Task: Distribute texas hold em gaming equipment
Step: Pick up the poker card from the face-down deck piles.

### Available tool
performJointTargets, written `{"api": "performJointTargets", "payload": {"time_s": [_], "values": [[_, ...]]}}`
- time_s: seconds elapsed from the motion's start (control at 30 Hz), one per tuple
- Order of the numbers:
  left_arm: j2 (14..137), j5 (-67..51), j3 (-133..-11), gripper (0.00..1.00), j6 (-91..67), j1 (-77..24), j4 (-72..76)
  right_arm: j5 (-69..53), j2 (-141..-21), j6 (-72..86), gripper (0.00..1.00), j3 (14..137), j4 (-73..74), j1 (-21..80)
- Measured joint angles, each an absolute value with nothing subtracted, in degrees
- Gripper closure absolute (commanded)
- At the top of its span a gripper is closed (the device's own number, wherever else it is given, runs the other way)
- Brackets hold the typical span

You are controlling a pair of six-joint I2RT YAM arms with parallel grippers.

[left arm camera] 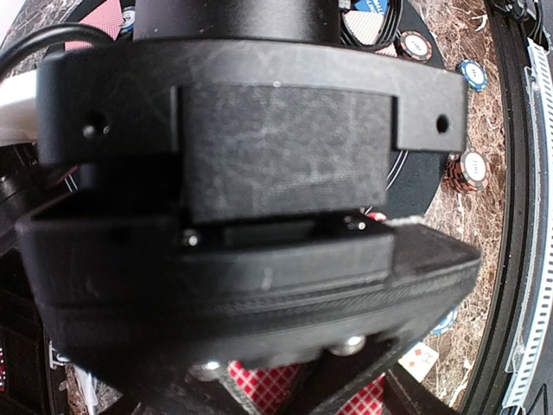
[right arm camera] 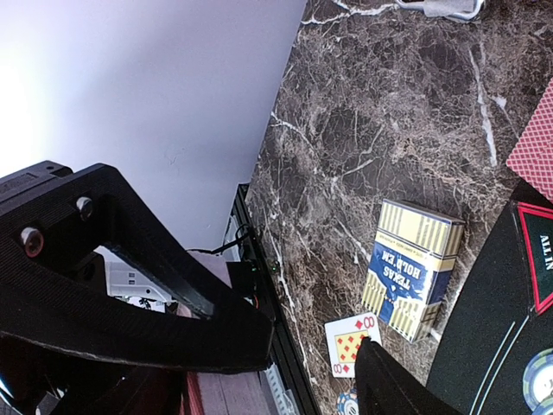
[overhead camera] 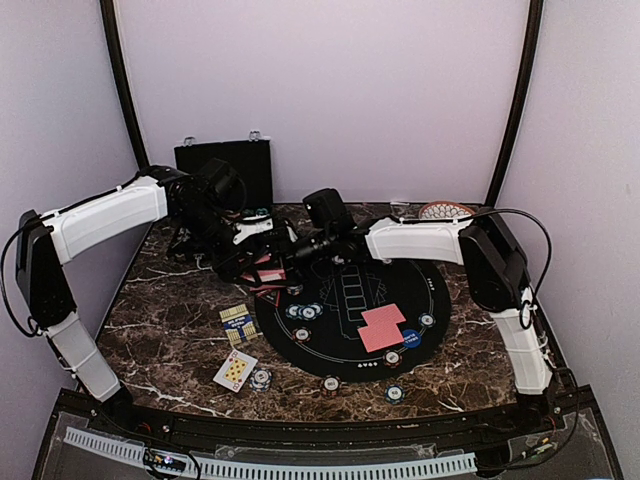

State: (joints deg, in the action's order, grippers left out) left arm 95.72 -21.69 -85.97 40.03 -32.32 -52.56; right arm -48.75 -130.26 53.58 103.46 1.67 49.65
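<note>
The left end effector (overhead camera: 254, 269) is partly open over the far left edge of the round black mat (overhead camera: 340, 345). A few red-backed cards (overhead camera: 268, 275) show at its tip. The right end effector (overhead camera: 298, 250) is just beside it, tip toward tip. From above, a flat pile of pinkish-red cards (overhead camera: 382, 327) lies on the mat's near right part, well apart from both tips. Small striped-edge poker chips (overhead camera: 305, 311) lie along the mat's edge and on the dark veined marble tabletop (overhead camera: 170, 330). A blue round button disc (overhead camera: 410, 337) lies just beside the pile. A card box (overhead camera: 237, 322) and a face-up card (overhead camera: 235, 370) lie left of the mat, with one chip touching the card's corner.

In the left wrist view a scuffed matte black block with a rough, grainy pad fills most of the frame. Below it, red checked card backs show between dark fingers. Chips with white and blue striped rims lie on the marble at the right.

In the right wrist view the fingers stand apart and nothing can be seen between them. Beyond them is the yellow-striped, blue-banded box, which reads "TEXAS HOLD'EM". The face-up card near it is the eight of diamonds. The mat's red-edged panel reads "ALL IN".
</note>
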Motion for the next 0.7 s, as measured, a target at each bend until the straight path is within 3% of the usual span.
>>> {"api": "performJointTargets", "payload": {"time_s": [0.47, 0.7], "values": [[95.22, -19.81, -84.25, 1.0, 40.32, -32.36, -52.38, -48.16, -125.73, 54.08, 0.32, 95.53, 0.27, 48.53], [94.39, -19.18, -84.25, 1.0, 40.32, -32.36, -52.36, -48.16, -124.29, 54.22, 0.42, 95.22, 0.1, 48.21]]}}
